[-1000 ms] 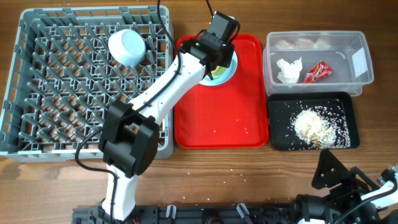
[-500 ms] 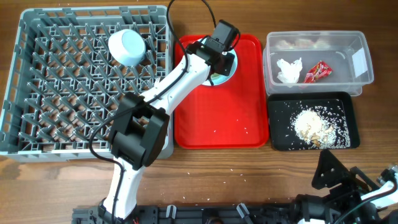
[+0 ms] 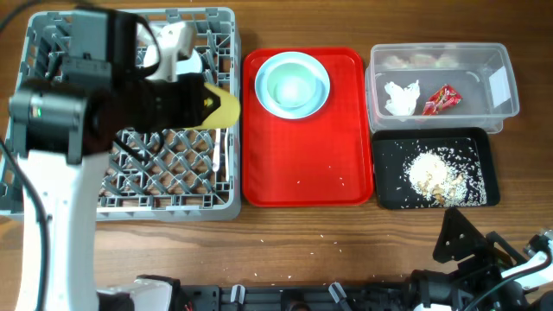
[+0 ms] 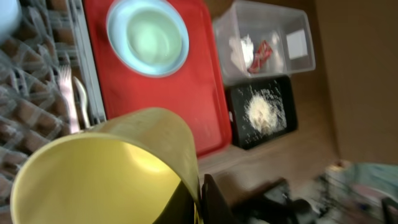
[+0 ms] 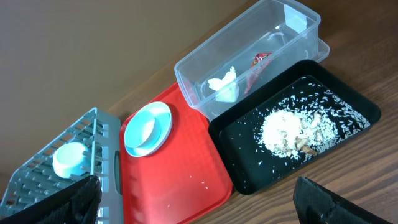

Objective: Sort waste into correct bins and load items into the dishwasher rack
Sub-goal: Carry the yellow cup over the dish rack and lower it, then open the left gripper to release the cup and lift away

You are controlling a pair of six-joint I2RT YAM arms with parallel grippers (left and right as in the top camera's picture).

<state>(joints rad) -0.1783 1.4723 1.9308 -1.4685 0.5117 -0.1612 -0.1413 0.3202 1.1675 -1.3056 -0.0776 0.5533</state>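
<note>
Carrying the yellow cup (image 4: 124,162), your left gripper (image 3: 197,105) is closed on it above the dishwasher rack (image 3: 164,173).
Waste looks sorted: one napkin (image 3: 400,95) and one wrapper (image 3: 441,99) in the clear tub (image 3: 475,65), and the rice (image 3: 432,173) in the black tray (image 3: 389,190). One bowl (image 5: 69,158), one fork (image 4: 64,87) and one spoon (image 4: 79,102) are racked. The second bowl (image 3: 292,86) and the one plate (image 3: 325,86) wait on the red tray (image 3: 302,164). Your right gripper (image 5: 196,186) rests spread, empty.

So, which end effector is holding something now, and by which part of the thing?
The left end effector holds the yellow cup by its side wall near the rim; the right end effector holds nothing.
</note>
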